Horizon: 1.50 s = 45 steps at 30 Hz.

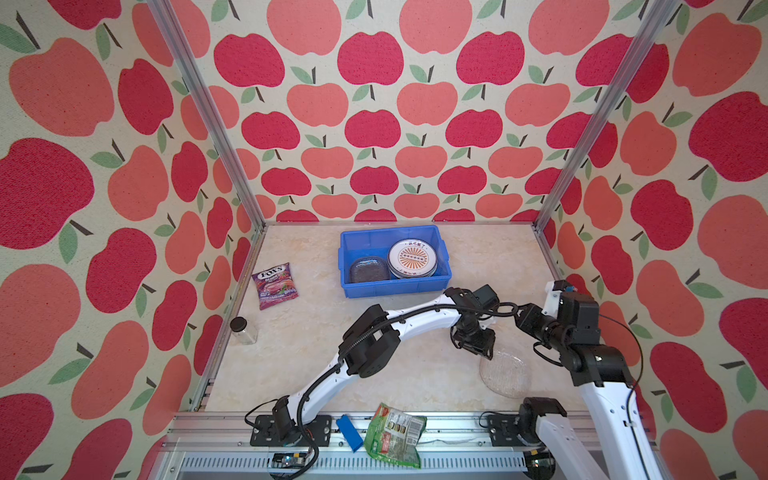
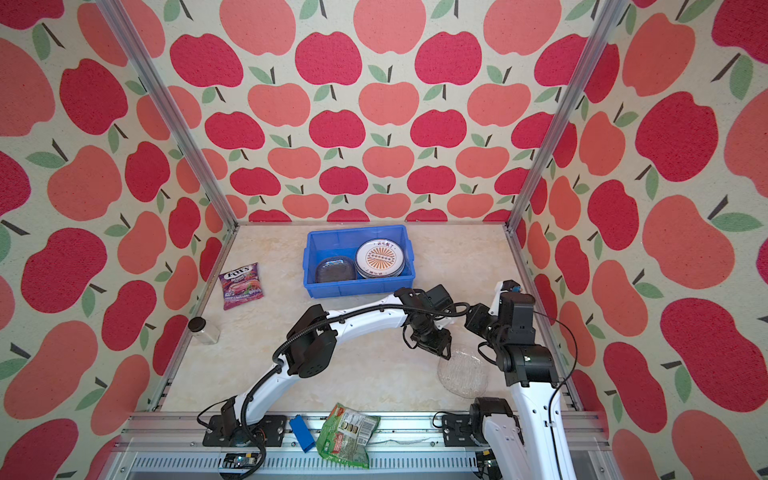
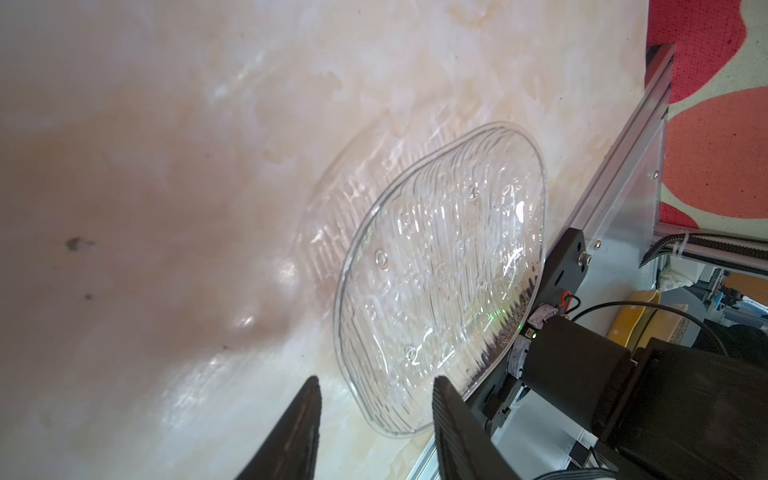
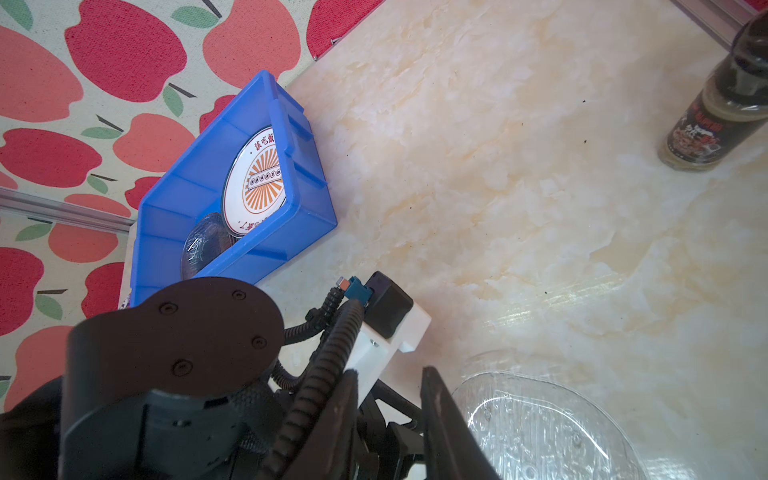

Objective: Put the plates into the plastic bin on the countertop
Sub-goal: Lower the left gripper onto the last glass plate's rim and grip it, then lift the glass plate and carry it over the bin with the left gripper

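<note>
Where the cream marbled countertop (image 1: 374,374) meets the back wall, a blue bin (image 1: 353,291) sits near the middle. In its right half lies a stack of round white plates (image 1: 412,257), the top one printed with an orange sunburst. In its left half lies a clear, rounded-square glass plate (image 1: 368,269); whether more lie under it cannot be told.

Another clear glass plate (image 1: 505,374) is outside the bin, on the counter at the front right, close to the right arm's base. A green snack packet (image 1: 395,434) lies on the front rail, and a purple candy bag (image 1: 275,285) lies on the counter left of the bin.

Reaching across the middle, the left gripper (image 3: 376,380) is over the left edge of the loose plate. Its jaws stand apart with the rim between them, and one finger is clear of the glass. The right gripper (image 4: 390,372) sits just beside that plate, its jaws slightly parted and holding nothing.

A small jar with a dark lid (image 1: 243,330) stands by the left rail. A little blue block (image 1: 349,432) rests beside the green packet.
</note>
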### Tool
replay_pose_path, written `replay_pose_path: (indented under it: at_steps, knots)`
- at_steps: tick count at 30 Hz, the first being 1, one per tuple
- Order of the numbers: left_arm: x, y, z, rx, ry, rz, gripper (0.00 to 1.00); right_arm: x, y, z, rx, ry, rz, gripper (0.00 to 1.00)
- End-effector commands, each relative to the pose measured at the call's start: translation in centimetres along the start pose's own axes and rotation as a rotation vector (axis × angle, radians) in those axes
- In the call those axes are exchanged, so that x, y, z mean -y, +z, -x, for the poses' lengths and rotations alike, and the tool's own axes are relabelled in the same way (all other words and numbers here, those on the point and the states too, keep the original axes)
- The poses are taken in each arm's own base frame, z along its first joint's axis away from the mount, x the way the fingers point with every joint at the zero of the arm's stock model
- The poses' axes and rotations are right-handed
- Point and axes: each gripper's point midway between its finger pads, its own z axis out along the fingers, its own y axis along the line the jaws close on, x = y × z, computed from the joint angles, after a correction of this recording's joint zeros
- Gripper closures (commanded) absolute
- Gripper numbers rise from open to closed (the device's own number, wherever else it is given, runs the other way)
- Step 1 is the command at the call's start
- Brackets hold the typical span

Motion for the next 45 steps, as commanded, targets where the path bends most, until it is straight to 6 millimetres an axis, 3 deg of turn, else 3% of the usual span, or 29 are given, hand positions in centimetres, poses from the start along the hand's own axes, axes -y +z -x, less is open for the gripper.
replay_pose_path:
  at_steps: [1,19,25,33,37,45]
  knots:
    - [-0.7,0.8,-0.8,-0.052,-0.038,0.023,0.56,0.0,0.0,0.0,0.008,0.001,0.007,0.71]
    - [-1.3,2.3,-0.6,-0.122,-0.091,0.01,0.69,-0.4,0.9,-0.2,-0.011,-0.008,0.039,0.7]
    - [-1.8,2.4,-0.5,-0.12,-0.112,0.031,0.79,0.0,0.6,-0.3,0.001,-0.022,0.026,0.7]
    - [-2.6,1.9,-0.2,-0.11,-0.137,0.058,1.0,0.2,0.7,-0.3,0.006,-0.022,0.021,0.7]
    - [-3.8,-0.1,0.4,-0.07,-0.133,0.125,1.0,0.5,0.4,0.6,0.043,-0.017,-0.007,0.7]
    - [-7.0,-8.7,1.3,0.06,-0.184,0.125,1.0,0.2,1.8,4.6,0.107,0.018,-0.059,0.67]
